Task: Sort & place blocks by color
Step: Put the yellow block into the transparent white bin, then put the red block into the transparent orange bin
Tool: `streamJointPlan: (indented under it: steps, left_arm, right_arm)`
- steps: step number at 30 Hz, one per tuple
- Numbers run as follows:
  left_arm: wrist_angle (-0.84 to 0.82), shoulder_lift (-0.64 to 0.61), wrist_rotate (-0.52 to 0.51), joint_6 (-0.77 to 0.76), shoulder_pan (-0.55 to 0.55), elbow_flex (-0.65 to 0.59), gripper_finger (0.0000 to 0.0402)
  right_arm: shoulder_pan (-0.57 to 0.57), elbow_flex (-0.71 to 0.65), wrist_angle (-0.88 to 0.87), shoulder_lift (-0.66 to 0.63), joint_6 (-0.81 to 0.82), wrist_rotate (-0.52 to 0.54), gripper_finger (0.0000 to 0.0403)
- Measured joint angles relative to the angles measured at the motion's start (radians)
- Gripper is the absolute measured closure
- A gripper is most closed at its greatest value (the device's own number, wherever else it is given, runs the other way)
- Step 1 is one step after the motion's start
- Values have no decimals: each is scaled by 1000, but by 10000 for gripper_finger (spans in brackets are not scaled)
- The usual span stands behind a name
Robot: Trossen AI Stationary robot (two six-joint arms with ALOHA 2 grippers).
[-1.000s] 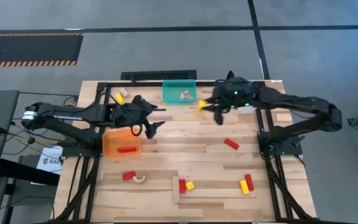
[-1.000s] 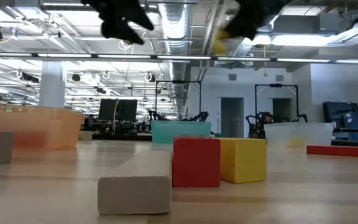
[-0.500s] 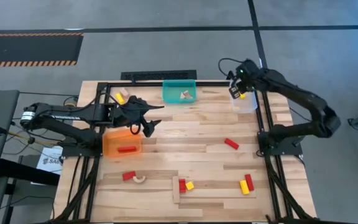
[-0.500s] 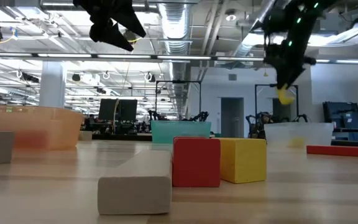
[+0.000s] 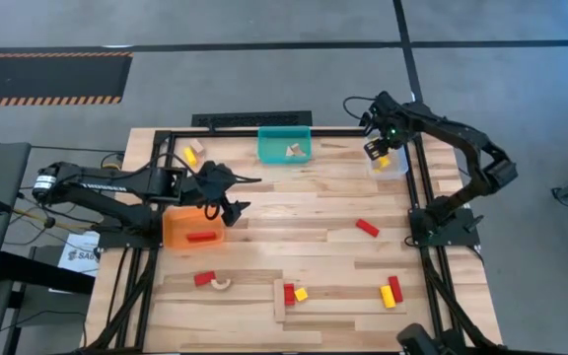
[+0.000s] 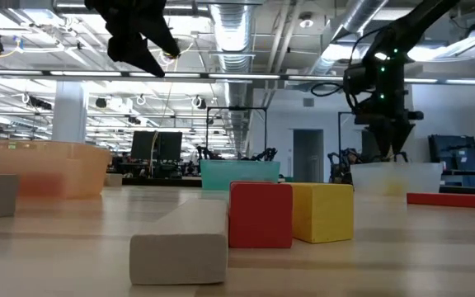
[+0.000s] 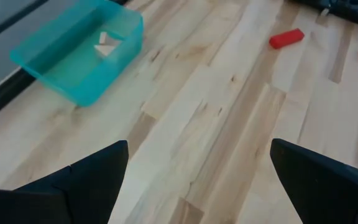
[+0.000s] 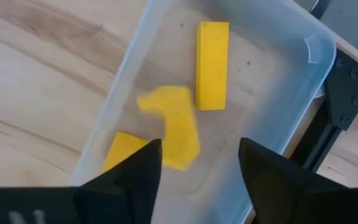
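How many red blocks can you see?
5 red blocks. One lies in the orange bin, one by the pale arch, and one beside a small yellow block. One lies alone and one by another yellow block. Others may be hidden.

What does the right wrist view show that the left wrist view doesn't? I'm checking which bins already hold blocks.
Only the right wrist view: the clear bin with a yellow bar, a blurred yellow block and another yellow block.

Only the left wrist view: the teal bin with a pale block, and a red block on the table.

Both: the wooden table and open dark fingers.
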Motion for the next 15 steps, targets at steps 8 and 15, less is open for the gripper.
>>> streamJointPlan:
  steps: [8,15]
  left_arm:
    - [-2,0,3,-15,-31,0,22]
    - [3,14,19,-49,-105,0,22]
  right_arm:
    - [15,0,-19,-104,13,-11,149]
    - [137,1,-30,-287,99,-68,148]
